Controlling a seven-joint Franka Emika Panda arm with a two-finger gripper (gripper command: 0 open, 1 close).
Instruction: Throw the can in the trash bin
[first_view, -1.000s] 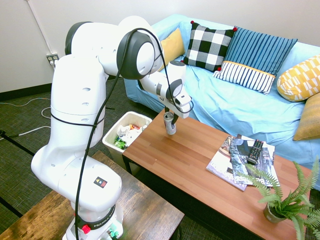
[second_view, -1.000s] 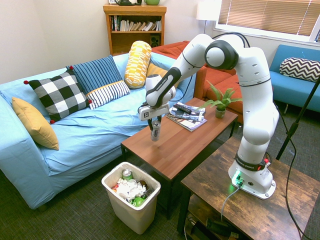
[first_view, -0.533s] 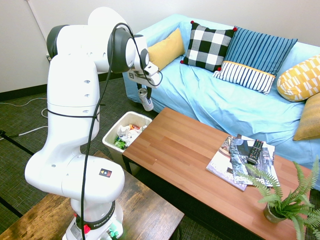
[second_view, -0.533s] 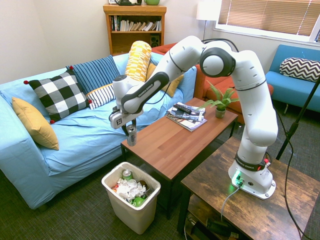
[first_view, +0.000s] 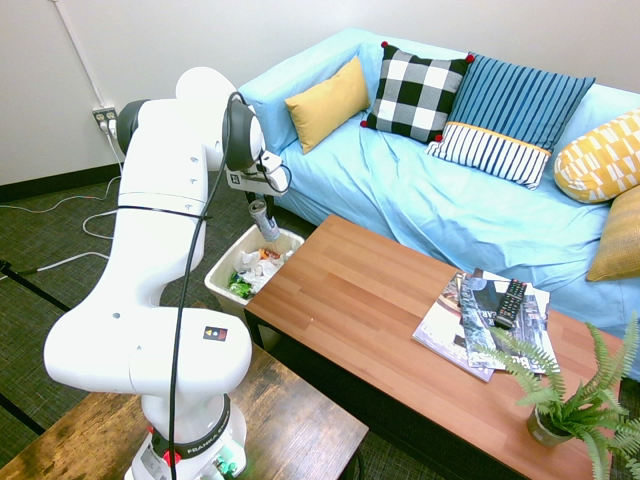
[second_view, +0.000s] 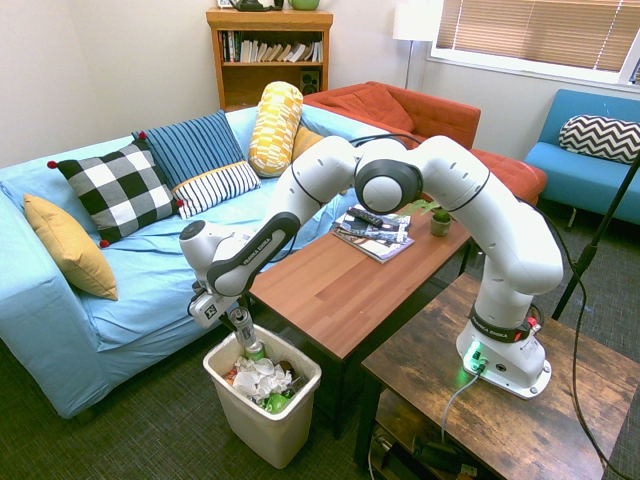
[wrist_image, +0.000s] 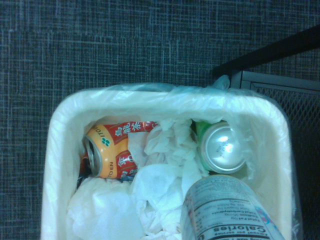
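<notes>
Silver can (second_view: 244, 327) pinched in the pincer (second_view: 240, 316), off the surface (first_view: 375, 300), and the bin (second_view: 268, 422) opens right below it; only the drop is left, I'd say.

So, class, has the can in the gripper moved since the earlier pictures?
Yes: in the second exterior view, the can has gone from above the wooden coffee table to over the trash bin.
</notes>
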